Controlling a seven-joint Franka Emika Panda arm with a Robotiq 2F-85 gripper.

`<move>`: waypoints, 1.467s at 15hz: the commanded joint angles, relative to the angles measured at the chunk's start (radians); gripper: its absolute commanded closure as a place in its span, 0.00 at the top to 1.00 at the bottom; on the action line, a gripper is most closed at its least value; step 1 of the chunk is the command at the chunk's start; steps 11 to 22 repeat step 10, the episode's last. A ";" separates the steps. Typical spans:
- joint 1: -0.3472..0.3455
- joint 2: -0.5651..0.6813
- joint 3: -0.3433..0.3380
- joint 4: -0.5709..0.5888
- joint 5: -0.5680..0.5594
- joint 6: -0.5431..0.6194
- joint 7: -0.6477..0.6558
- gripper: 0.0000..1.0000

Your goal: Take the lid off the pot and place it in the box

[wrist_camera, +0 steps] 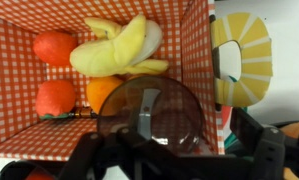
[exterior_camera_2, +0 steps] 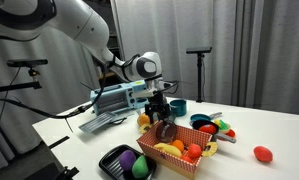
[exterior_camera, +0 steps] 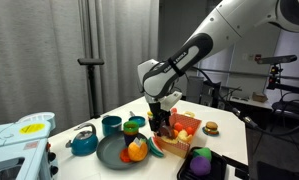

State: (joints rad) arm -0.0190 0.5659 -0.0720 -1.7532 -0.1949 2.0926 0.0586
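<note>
Pincer [exterior_camera: 160, 113] at the arm's end hangs low over the shallow rectangular box with orange-red sides and a red-checked lining [wrist_camera: 196, 70]. It appears spread wide over the handle of the round smoked-glass lid [wrist_camera: 149, 105]. The fingertips are dark and blurred in the wrist view, so I judge the release from how the lid lies in the box beneath them. The lid is therefore just below the pincer and inside the box, close to the box wall on one side. Beyond the lid from the pincer lie a yellow toy banana [wrist_camera: 119, 45] and two red-orange round fruits [wrist_camera: 54, 47]. A third orange fruit [wrist_camera: 101, 88] shows partly through the lid's glass. The teal pot [exterior_camera: 111, 125] stands uncovered well off to one side of the pincer on the white worktop [exterior_camera: 229, 140], near a dark round plate [exterior_camera: 109, 156]. Removal and carry look done, and the step in hand is letting go of the lid. The next move, as I judge it, is a slow straight rise away from the lid under the pincer, keeping the fingers off the nearby wall. The orange fruit under the lid's edge may need a small shift away, or the lid could sit propped and slide. The fingers should stay spread until they are clear of the handle.
</note>
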 commanded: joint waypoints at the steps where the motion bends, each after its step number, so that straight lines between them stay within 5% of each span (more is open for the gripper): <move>1: -0.012 -0.056 0.005 -0.081 -0.001 0.045 -0.050 1.00; 22: -0.014 -0.045 -0.006 -0.034 0.002 0.020 -0.033 1.00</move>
